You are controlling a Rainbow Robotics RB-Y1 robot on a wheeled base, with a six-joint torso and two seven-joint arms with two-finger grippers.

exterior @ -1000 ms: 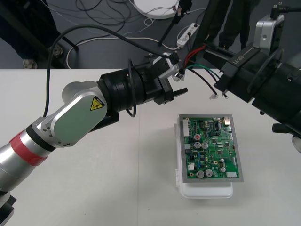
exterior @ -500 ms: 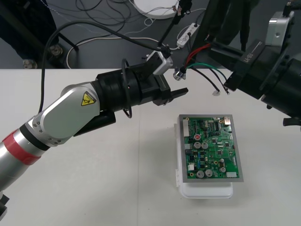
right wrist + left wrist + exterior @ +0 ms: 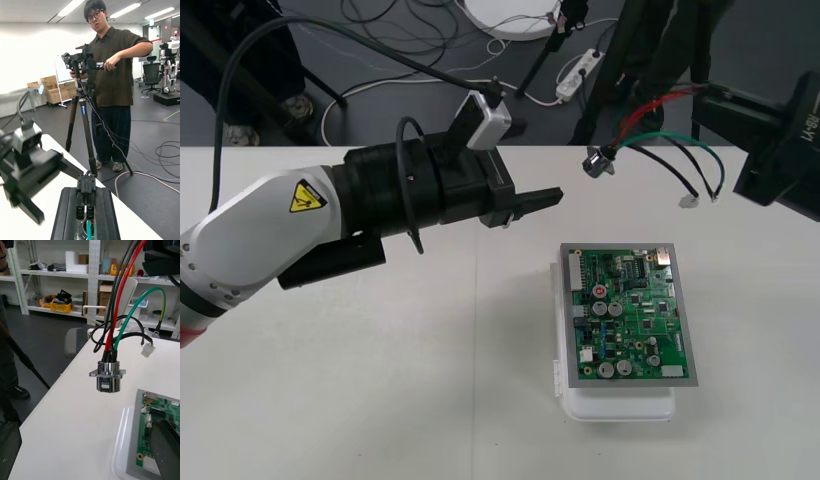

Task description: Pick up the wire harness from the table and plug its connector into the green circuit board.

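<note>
The plain light counter (image 3: 380, 400) carries a rectangular green circuit board (image 3: 630, 315) studded with small components. The board sits on a white plastic base (image 3: 620, 405) that juts out past its near edge.

The left arm (image 3: 280, 230), a bulky white and silver limb with a black wrist, reaches across the counter to the left of the board and beyond its far edge. Its black two-finger gripper (image 3: 532, 205) points toward the board's far-left corner. The fingers are spread apart with nothing between them.

The right arm (image 3: 780, 150), a dark body, hangs beyond the board's far-right corner. In the right wrist view its gripper (image 3: 87, 213) has its fingers drawn close together, clamped on the wire harness, with a green wire showing between them.

The small wire harness (image 3: 108, 348), a bundle of thin red, black and green wires, hangs in the air from the right gripper, past the far edge of the board. It is clear of the counter and is not plugged into the board.

At its low end, the round metal socket with a square flange (image 3: 598, 162) dangles just beyond the board's far-left corner, between the two grippers.

A tiny white connector (image 3: 148, 350) on a looping black wire hangs free beyond the board's far-right corner.
</note>
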